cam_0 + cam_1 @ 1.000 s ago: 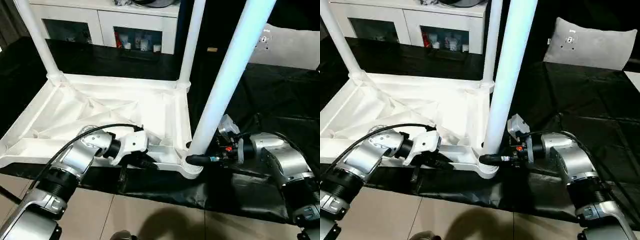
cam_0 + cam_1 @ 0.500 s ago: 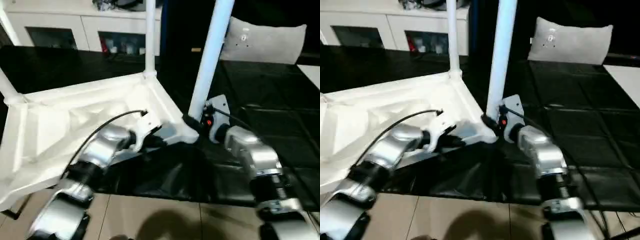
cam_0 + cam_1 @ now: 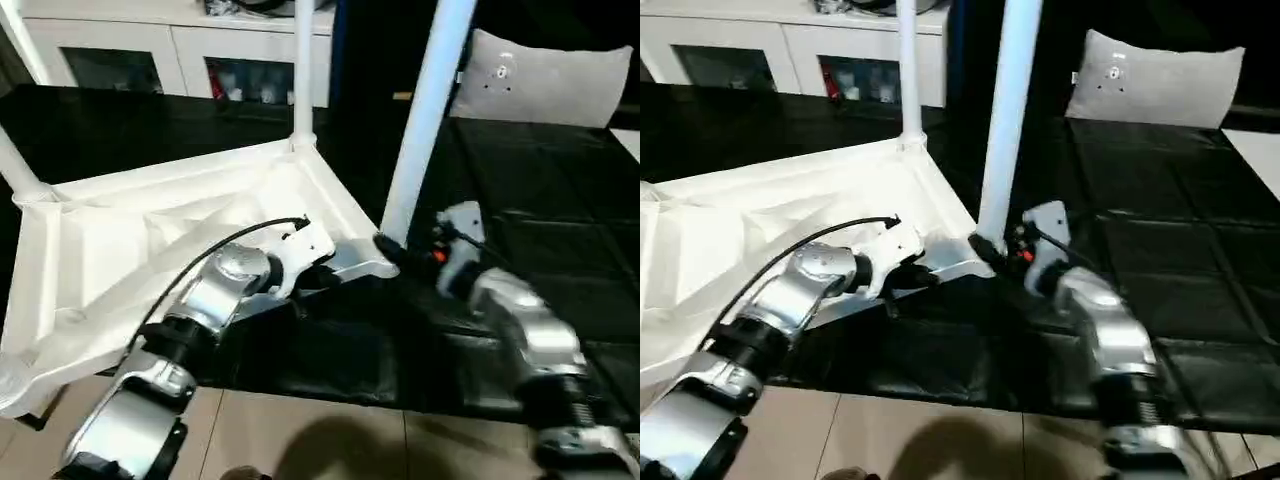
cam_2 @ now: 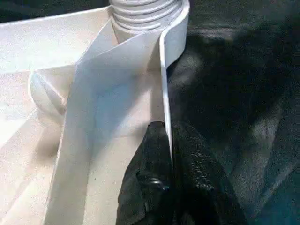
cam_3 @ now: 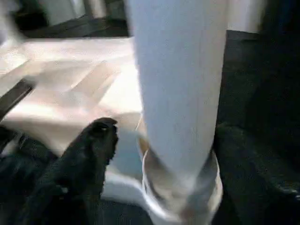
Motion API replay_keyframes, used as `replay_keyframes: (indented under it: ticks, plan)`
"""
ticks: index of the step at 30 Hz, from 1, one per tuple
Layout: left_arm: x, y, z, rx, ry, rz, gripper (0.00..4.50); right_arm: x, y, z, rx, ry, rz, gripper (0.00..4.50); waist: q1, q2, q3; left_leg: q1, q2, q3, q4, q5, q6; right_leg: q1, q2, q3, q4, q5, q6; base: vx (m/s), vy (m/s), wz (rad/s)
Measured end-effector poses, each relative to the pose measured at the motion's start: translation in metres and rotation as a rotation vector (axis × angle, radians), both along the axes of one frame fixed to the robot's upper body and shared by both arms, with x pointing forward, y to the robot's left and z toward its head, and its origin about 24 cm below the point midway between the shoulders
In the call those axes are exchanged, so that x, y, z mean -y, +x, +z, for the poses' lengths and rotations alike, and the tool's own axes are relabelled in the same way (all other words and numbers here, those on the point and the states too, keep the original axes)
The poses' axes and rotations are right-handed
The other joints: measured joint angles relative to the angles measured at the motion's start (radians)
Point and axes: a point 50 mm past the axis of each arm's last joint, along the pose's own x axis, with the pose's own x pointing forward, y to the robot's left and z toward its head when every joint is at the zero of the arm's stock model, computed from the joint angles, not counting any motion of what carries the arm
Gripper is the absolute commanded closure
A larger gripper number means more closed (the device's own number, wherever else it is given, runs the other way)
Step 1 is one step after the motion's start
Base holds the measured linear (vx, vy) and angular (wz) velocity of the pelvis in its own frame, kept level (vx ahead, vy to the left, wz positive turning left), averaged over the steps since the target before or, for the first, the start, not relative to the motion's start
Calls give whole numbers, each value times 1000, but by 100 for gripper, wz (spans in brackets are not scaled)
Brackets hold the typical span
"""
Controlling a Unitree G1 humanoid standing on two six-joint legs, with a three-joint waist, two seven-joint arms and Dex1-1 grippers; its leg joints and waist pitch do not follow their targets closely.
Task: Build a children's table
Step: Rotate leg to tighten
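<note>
Children's table [image 3: 150, 240] is lying upside down on a black cloth [image 3: 540, 230], its ribbed underside facing up and its legs pointing upward. Working outward from the grippers: the left gripper [image 4: 168, 154] is pinching the thin upright rim of the tabletop, one black finger [image 4: 150, 154] sitting on the inside of the wall and the other on the outside, pressed tight against it. Just beyond that grip the rim is running into a rounded corner socket [image 4: 154, 21] with a threaded leg base seated in it. The right gripper [image 3: 395, 250] is sitting at that same corner, its fingers spread on either side of the near leg [image 3: 425, 110] where it is entering the socket; one dark finger [image 5: 91, 150] is standing beside the leg with a gap between them, so nothing is being clamped. A second leg [image 3: 303, 70] is rising from the far corner, and another [image 3: 18, 170] is standing at the left corner. Behind the table a white cabinet [image 3: 130, 50] with glass doors is standing, and a grey cushion [image 3: 545, 75] is resting on the cloth to the right.
</note>
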Motion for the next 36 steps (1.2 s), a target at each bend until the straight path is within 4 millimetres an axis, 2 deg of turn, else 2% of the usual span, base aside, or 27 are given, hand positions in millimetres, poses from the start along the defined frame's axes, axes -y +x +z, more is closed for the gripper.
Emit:
replay_keyframes:
  ticks: [1,5,9,10,13,16,19,20,24,25,29,31,36]
  plan:
    - [-4,-1,0,4,4,-17,450,4,-3,1,0,-21,64,48,0,0,0,0,1,0,0,0,0,0,1,0,0,0,0,0,0,0]
    - [-19,-8,0,1,18,-111,450,15,-13,6,-33,-59,260,19,2,-3,1,-1,1,0,-2,0,0,0,1,-1,-1,-1,1,0,0,0]
    - [-29,-14,2,-23,24,-192,450,22,-20,10,-43,-79,408,19,10,-3,1,-2,1,0,-1,0,1,-1,0,-3,-3,-1,0,0,0,0]
    - [-33,-15,2,-32,33,-227,450,24,-22,12,-46,-93,471,53,11,-3,1,-3,2,0,-1,0,1,-1,0,-3,-3,-1,0,0,0,0]
    - [-38,-19,4,-39,63,-305,450,26,-22,13,-69,-104,555,56,19,-3,1,-3,2,0,0,0,1,0,0,-4,-3,-1,0,0,0,0]
    - [-40,-23,5,-48,88,-384,450,25,-24,10,-107,-95,612,93,32,-4,1,-2,2,0,0,0,1,0,-1,-4,-2,-1,0,0,0,0]
    - [-39,-27,6,-60,108,-449,450,21,-24,9,-121,-89,651,100,40,-4,1,-3,2,0,0,0,2,0,-1,-5,-2,-1,0,0,0,0]
    - [-39,-28,6,-64,111,-472,450,18,-23,10,-119,-85,666,128,43,-4,1,-3,2,0,0,0,2,0,-2,-5,-2,0,0,0,0,0]
    - [-35,-31,7,-64,121,-531,450,11,-23,8,-127,-61,714,143,56,-4,1,-3,2,0,1,0,2,1,-2,-6,-2,0,0,0,0,0]
    - [-34,-31,7,-64,124,-538,450,8,-24,6,-130,-52,726,171,59,-4,1,-3,2,0,1,0,2,1,-2,-6,-2,0,0,0,0,0]
    - [-33,-31,7,-65,128,-548,450,7,-25,6,-141,-44,749,185,61,-4,0,-3,2,0,1,0,2,1,-2,-6,-2,0,0,0,0,0]
    - [-33,-31,7,-60,129,-553,450,7,-25,5,-146,-42,751,225,61,-4,0,-3,2,0,1,0,2,1,-2,-6,-2,0,0,0,0,0]
    - [-33,-30,7,-68,123,-547,450,7,-26,5,-160,-36,746,244,62,-3,0,-2,2,0,1,0,2,1,-2,-6,-2,0,0,0,0,0]
